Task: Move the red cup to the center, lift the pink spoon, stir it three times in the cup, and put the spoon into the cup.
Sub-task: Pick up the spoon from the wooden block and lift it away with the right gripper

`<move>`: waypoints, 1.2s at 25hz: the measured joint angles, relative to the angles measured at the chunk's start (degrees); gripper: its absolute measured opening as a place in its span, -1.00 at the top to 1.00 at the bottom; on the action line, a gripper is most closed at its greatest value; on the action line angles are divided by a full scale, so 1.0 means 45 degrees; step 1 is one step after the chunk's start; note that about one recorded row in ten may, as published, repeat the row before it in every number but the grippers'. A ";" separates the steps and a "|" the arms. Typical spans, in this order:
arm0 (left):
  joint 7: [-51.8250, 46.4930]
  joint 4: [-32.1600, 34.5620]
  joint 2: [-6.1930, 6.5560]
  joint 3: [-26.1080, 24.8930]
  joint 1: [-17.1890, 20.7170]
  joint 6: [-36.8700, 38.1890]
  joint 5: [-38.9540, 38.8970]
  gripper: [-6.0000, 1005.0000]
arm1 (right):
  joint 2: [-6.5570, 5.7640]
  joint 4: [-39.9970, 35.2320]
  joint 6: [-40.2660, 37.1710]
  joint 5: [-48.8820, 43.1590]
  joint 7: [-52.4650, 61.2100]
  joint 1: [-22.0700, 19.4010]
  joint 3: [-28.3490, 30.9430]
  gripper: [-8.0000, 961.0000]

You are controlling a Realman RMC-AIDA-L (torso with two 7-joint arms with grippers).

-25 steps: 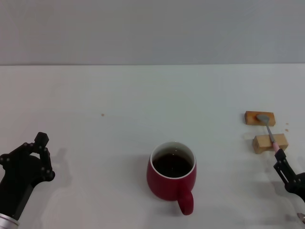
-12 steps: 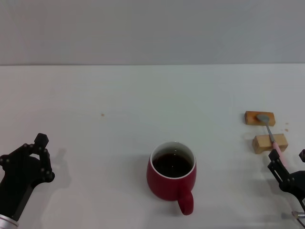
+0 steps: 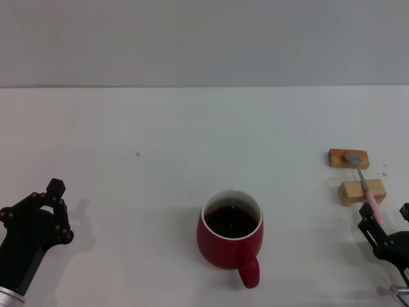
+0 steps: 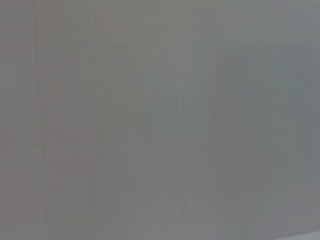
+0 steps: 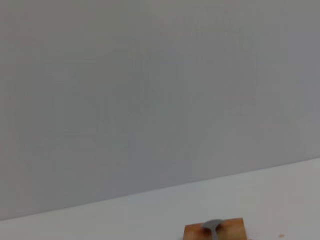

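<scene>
From the head view, the red cup (image 3: 231,238) sits near the middle of the white table (image 3: 192,141), a rounded, glossy dark-red mug with a white inside, dark liquid in it and a loop handle turned toward the robot. Well off to its right, two tan wooden blocks (image 3: 362,190) lie one behind the other, and the pink spoon (image 3: 363,183) rests across them: its grey metal bowl on the farther block, its slim pale pink handle running over the nearer one toward the robot. The right gripper (image 3: 383,230), black and angular, is at the handle's near end with its fingers spread on either side of the tip. The left gripper (image 3: 48,208) rests low at the table's left, well away from the cup; its fingers are closed.

The left wrist view gives only a flat grey surface.

The right wrist view shows a grey wall above the table edge, and the far block (image 5: 215,231) with the spoon's grey bowl on top.
</scene>
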 joint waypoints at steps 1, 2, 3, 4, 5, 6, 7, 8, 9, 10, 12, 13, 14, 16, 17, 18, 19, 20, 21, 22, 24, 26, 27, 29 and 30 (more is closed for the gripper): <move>0.0000 0.0000 0.0002 0.0000 -0.0006 0.0000 0.0002 0.99 | 0.0001 -0.0001 0.0064 0.0002 0.0000 0.0014 0.0000 -0.70; 0.0000 0.0000 0.0006 0.0000 -0.0008 0.0000 0.0002 0.99 | 0.0003 0.0000 0.0103 0.0004 0.0000 0.0027 0.0000 -0.70; 0.0000 0.0001 0.0010 0.0000 -0.0009 0.0000 0.0003 0.99 | 0.0004 -0.0001 0.0143 0.0004 0.0000 0.0039 0.0000 -0.70; 0.0000 0.0000 0.0011 0.0000 -0.0010 0.0000 0.0002 0.99 | 0.0006 -0.0001 0.0164 0.0004 -0.0001 0.0042 0.0000 -0.70; 0.0000 0.0000 0.0012 0.0000 -0.0012 0.0000 0.0003 0.99 | 0.0008 0.0000 0.0177 0.0004 0.0000 0.0045 0.0000 -0.70; 0.0000 0.0000 0.0013 0.0001 -0.0013 0.0000 0.0003 0.99 | 0.0010 -0.0001 0.0178 0.0004 0.0000 0.0049 0.0000 -0.70; 0.0000 0.0001 0.0015 0.0000 -0.0015 0.0002 0.0003 0.99 | 0.0009 -0.0001 0.0178 0.0004 0.0000 0.0055 0.0000 -0.70; 0.0000 0.0000 0.0016 0.0001 -0.0016 0.0004 0.0003 0.99 | 0.0009 0.0000 0.0178 0.0004 0.0000 0.0060 0.0000 -0.70; 0.0000 0.0000 0.0018 0.0001 -0.0017 0.0004 0.0002 0.99 | 0.0007 -0.0001 0.0178 0.0004 0.0000 0.0071 0.0000 -0.70; 0.0000 0.0000 0.0018 0.0000 -0.0017 0.0006 0.0002 0.99 | 0.0004 -0.0001 0.0178 0.0004 -0.0001 0.0076 0.0000 -0.70; 0.0000 0.0000 0.0018 0.0001 -0.0018 0.0009 0.0002 0.99 | 0.0002 -0.0001 0.0178 0.0004 0.0000 0.0082 0.0000 -0.70; 0.0000 0.0000 0.0019 0.0000 -0.0018 0.0012 0.0002 0.99 | 0.0000 -0.0001 0.0178 0.0004 0.0000 0.0082 0.0000 -0.70; 0.0000 0.0000 0.0019 0.0001 -0.0023 0.0020 0.0001 0.99 | -0.0002 -0.0001 0.0178 0.0004 -0.0001 0.0082 0.0000 -0.70; 0.0000 0.0000 0.0019 0.0001 -0.0034 0.0020 0.0001 0.99 | -0.0004 -0.0001 0.0178 0.0025 -0.0001 0.0081 -0.0001 -0.70; 0.0001 0.0000 0.0019 0.0000 -0.0037 0.0019 0.0001 0.99 | -0.0005 -0.0001 0.0178 0.0050 -0.0001 0.0080 0.0003 -0.70; 0.0001 0.0000 0.0019 0.0001 -0.0037 0.0018 0.0001 0.99 | -0.0006 -0.0003 0.0178 0.0061 -0.0001 0.0081 0.0005 -0.70; 0.0001 0.0000 0.0020 0.0001 -0.0042 0.0018 0.0002 0.99 | -0.0006 -0.0006 0.0178 0.0068 -0.0001 0.0080 0.0006 -0.70; 0.0001 0.0001 0.0019 0.0001 -0.0046 0.0018 0.0002 0.99 | -0.0006 -0.0012 0.0181 0.0071 0.0000 0.0080 0.0007 -0.70; 0.0001 0.0008 0.0019 0.0000 -0.0054 0.0018 0.0004 0.99 | -0.0006 -0.0015 0.0194 0.0075 -0.0001 0.0087 0.0007 -0.70; 0.0001 0.0010 0.0019 0.0001 -0.0055 0.0018 0.0006 0.99 | -0.0005 -0.0014 0.0207 0.0077 -0.0001 0.0093 0.0010 -0.70; 0.0001 0.0019 0.0019 0.0001 -0.0058 0.0018 0.0014 0.99 | -0.0006 -0.0011 0.0230 0.0078 0.0000 0.0099 0.0016 -0.70; 0.0001 0.0020 0.0020 0.0001 -0.0057 0.0018 0.0017 0.99 | -0.0006 -0.0007 0.0406 0.0085 -0.0001 0.0145 0.0052 -0.70; 0.0001 0.0021 0.0019 0.0000 -0.0055 0.0018 0.0019 0.99 | -0.0006 -0.0005 0.0458 0.0086 -0.0001 0.0159 0.0056 -0.70; 0.0001 0.0020 0.0020 0.0001 -0.0047 0.0019 0.0022 0.99 | -0.0006 -0.0003 0.0510 0.0090 -0.0001 0.0179 0.0055 -0.70; 0.0001 0.0020 0.0019 0.0001 -0.0033 0.0019 0.0022 0.99 | -0.0006 -0.0003 0.0510 0.0090 -0.0001 0.0179 0.0055 -0.70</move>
